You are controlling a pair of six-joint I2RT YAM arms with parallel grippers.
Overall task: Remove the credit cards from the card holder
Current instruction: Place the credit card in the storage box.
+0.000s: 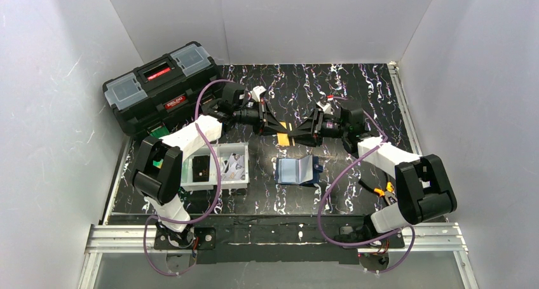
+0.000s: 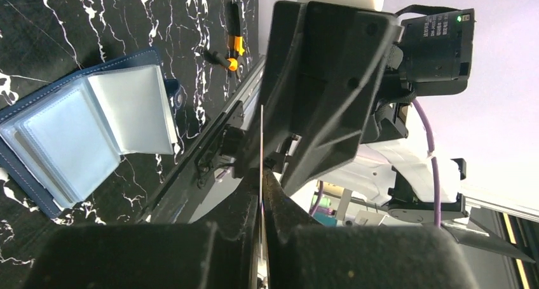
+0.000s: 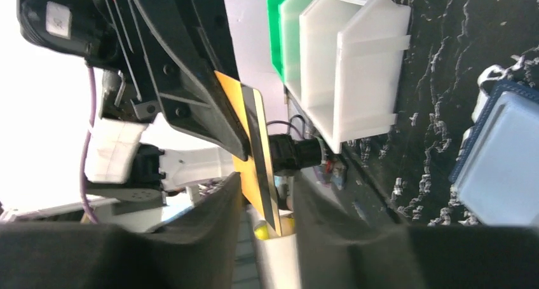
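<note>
Where my left gripper [image 1: 277,131] pinches it shut-tight, the credit card [image 3: 248,174] shows orange with a black stripe; my right gripper [image 1: 294,136] jaws stand spread around its other end; the card holder [image 1: 297,170] lies open nearby on the table [image 1: 381,98]; pocket contents indiscernible.

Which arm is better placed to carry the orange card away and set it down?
Probably left: the left end effector looks shut on the card, the right end effector has an unclear grip, and the white bin sits on the left side.
</note>
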